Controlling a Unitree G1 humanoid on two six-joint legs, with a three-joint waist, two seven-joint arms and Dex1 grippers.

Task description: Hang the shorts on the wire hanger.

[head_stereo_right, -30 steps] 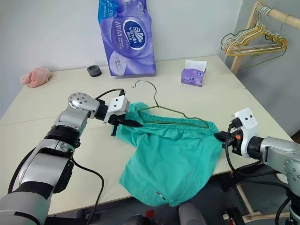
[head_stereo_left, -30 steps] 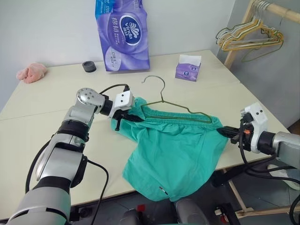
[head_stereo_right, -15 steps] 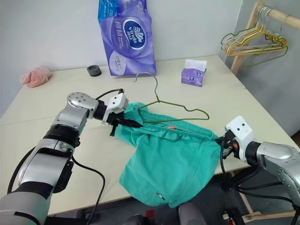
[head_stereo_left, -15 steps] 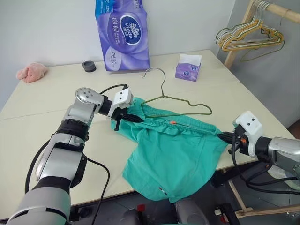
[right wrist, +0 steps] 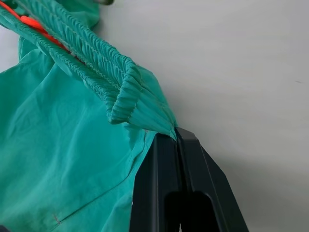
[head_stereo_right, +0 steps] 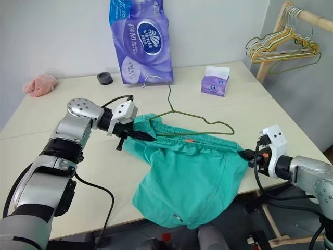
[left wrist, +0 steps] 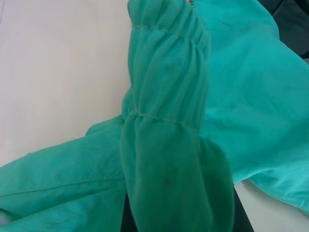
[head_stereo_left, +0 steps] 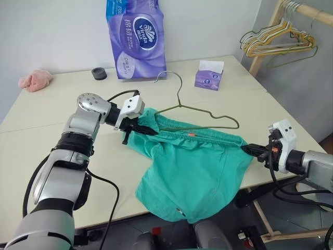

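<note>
Moved since earlier: hanger [head_stereo_left: 200,111] hook risen, tilted back. Both end effectors, left [head_stereo_left: 136,129] and right [head_stereo_left: 251,149], pinch shorts [head_stereo_left: 190,166] waistband; hanging unfinished.

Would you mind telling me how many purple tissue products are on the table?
2: a tall toilet-paper pack standing at the table's far edge, and a small tissue box to its right, toward the hanger rack.

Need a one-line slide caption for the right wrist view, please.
Right tool shut on one end of the shorts' gathered waistband, stretched over the table.
</note>
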